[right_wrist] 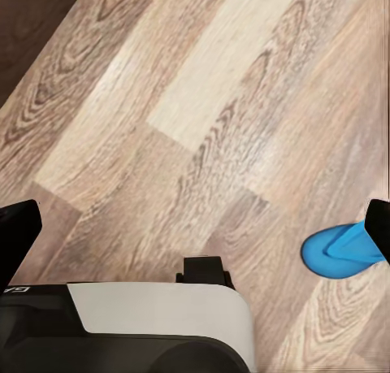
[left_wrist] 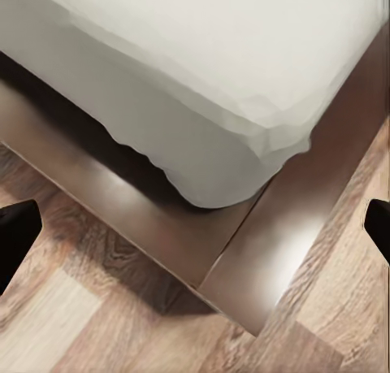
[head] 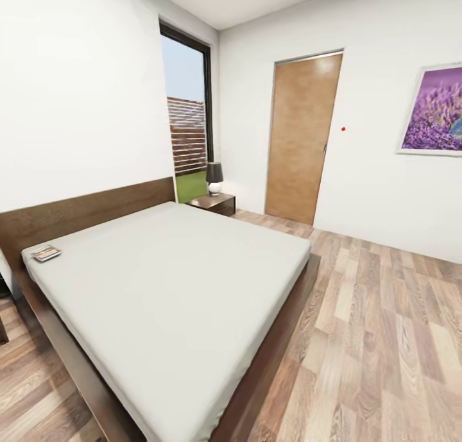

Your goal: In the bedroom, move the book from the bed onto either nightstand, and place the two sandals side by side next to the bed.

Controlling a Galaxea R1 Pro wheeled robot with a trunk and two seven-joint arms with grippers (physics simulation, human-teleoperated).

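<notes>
Both hands hang spread and empty while the book (head: 46,253) lies at the bed's (head: 173,281) far-left corner, a long reach that risks bumping the frame, one sandal (right_wrist: 341,251) on the floor.

A home bedroom: platform bed (head: 192,339), nightstand (head: 215,203) with lamp (head: 214,176), wood-plank floor (head: 385,339).

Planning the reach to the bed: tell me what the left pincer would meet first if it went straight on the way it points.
Likely the bed: its dark wooden frame corner sits about mid-view between the open left pincer fingertips, with the mattress corner just beyond. Depth is unclear.
</notes>
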